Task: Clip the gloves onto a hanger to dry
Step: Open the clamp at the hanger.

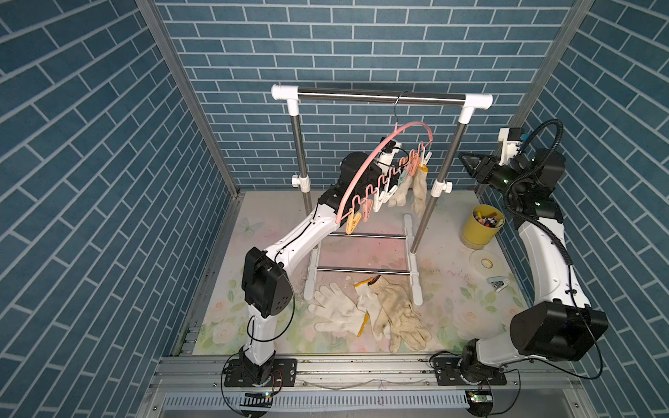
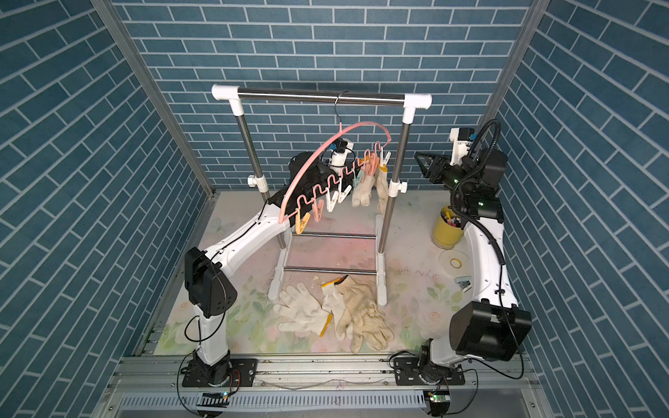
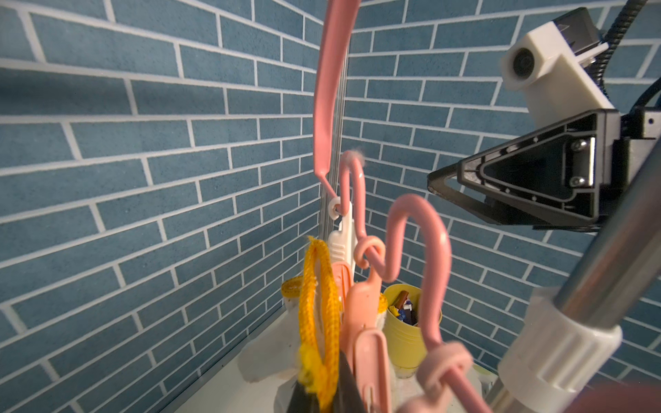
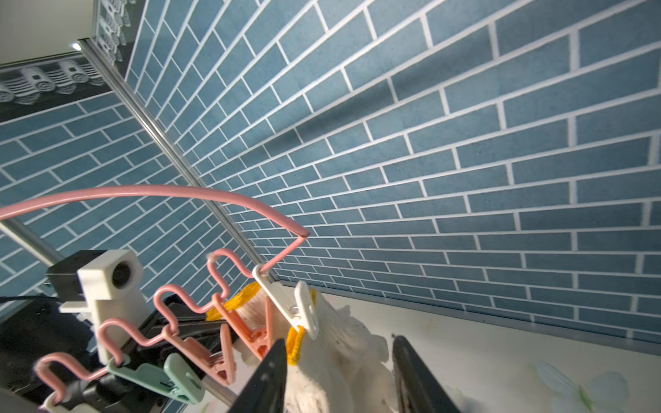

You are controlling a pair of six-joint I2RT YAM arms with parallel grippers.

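The pink hanger (image 1: pixel 364 172) hangs tilted by its hook from the rack's top rail. Two gloves (image 1: pixel 419 188) hang from clips at its right end; in the right wrist view a white clip (image 4: pixel 298 309) grips one glove (image 4: pixel 332 354). My left gripper (image 3: pixel 318 397) sits behind the clip row and is shut on the yellow cuff (image 3: pixel 322 286) of a hanging glove, beside a pink clip (image 3: pixel 361 311). To the right of the hanger my right gripper (image 1: pixel 462 157) is open and holds nothing. More gloves (image 1: pixel 392 313) lie on the table in front.
The steel-tube rack (image 1: pixel 380 96) stands mid-table with its base bars (image 1: pixel 362 269) behind the loose gloves. At the right are a yellow cup (image 1: pixel 478 228) of small items, a tape roll (image 1: pixel 487 262) and a small clip (image 1: pixel 499 284). Brick-patterned walls enclose the table.
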